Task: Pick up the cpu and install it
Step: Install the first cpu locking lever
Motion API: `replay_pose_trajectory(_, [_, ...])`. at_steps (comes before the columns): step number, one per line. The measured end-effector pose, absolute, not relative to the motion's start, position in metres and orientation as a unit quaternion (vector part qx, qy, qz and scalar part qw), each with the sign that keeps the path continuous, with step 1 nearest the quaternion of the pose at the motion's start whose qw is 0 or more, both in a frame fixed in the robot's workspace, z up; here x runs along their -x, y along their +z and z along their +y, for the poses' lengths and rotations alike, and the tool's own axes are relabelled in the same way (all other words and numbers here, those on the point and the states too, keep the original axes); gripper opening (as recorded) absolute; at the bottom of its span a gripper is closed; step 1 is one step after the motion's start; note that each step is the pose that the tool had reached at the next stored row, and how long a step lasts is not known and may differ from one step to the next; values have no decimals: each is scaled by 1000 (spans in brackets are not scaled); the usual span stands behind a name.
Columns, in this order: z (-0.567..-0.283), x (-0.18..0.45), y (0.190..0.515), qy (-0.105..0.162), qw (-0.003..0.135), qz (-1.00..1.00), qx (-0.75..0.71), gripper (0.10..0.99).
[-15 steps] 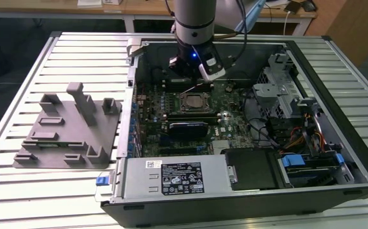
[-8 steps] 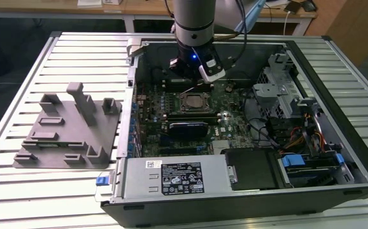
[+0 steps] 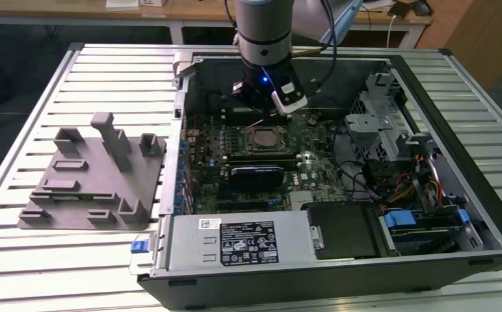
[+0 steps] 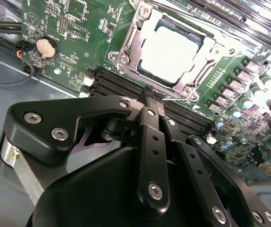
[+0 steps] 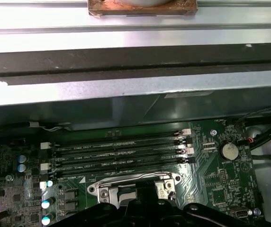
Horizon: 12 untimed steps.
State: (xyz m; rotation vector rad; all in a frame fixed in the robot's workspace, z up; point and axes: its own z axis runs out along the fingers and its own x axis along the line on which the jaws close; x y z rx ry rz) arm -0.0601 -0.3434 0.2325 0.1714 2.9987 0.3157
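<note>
**Fingers closed and empty over the memory slots, cpu seated in the socket**

In the second wrist view the gripper (image 4: 150,97) has its two black fingers (image 4: 148,123) pressed together with nothing between them; the tips hang over the black memory slots (image 4: 126,87), just beside the socket. Beyond the tips, the cpu (image 4: 171,53) lies flat inside the socket's metal frame (image 4: 128,47), its pale silver top facing up and its rim enclosed by the frame on all visible sides. A thin retention lever (image 4: 180,98) runs along the near edge of the frame, between the fingertips and the chip.

In the exterior view the gripper (image 3: 264,110) hangs from the arm (image 3: 264,32) inside the open computer case (image 3: 485,214), above the motherboard (image 3: 320,162) and just behind the socket (image 3: 261,138). A black block (image 3: 255,177) sits on the board on the nearer side of the socket. The drive cage (image 3: 385,104) and a bundle of cables (image 3: 407,188) crowd the exterior view's right side of the case, and the power supply (image 3: 233,244) fills the near edge. Outside the case, on the exterior view's left, a grey fixture block (image 3: 95,182) with upright posts rests on the slatted metal table (image 3: 25,260).

The first wrist view shows a second bank of memory slots (image 5: 116,151), a coin battery (image 5: 229,151) near them, and the case wall (image 5: 126,90) behind.
</note>
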Motion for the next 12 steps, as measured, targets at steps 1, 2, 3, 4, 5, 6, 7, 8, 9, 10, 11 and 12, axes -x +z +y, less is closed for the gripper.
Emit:
replay_pose_trajectory(1, [-343, 60, 232, 104, 61, 991, -57, 106])
replay_pose_trajectory(2, [-343, 60, 232, 104, 62, 991, -57, 106])
replay_pose_trajectory(3, [-343, 60, 231, 104, 62, 991, -56, 106])
replay_pose_trajectory(4, [-343, 60, 231, 104, 62, 991, -56, 106])
replay_pose_trajectory(5, [-343, 60, 231, 104, 62, 991, -56, 106])
replay_pose_trajectory(6, [-343, 60, 230, 104, 62, 991, -56, 106])
replay_pose_trajectory(7, [-343, 60, 230, 104, 62, 991, -56, 106])
replay_pose_trajectory(8, [-343, 60, 230, 104, 62, 991, -56, 106])
replay_pose_trajectory(9, [-343, 60, 230, 104, 62, 991, -57, 106])
replay_pose_trajectory(10, [-342, 60, 229, 105, 62, 991, -56, 106])
replay_pose_trajectory(11, [-334, 58, 219, 104, 63, 991, -62, 106])
replay_pose_trajectory(12, [-322, 58, 227, 79, 65, 992, -71, 106])
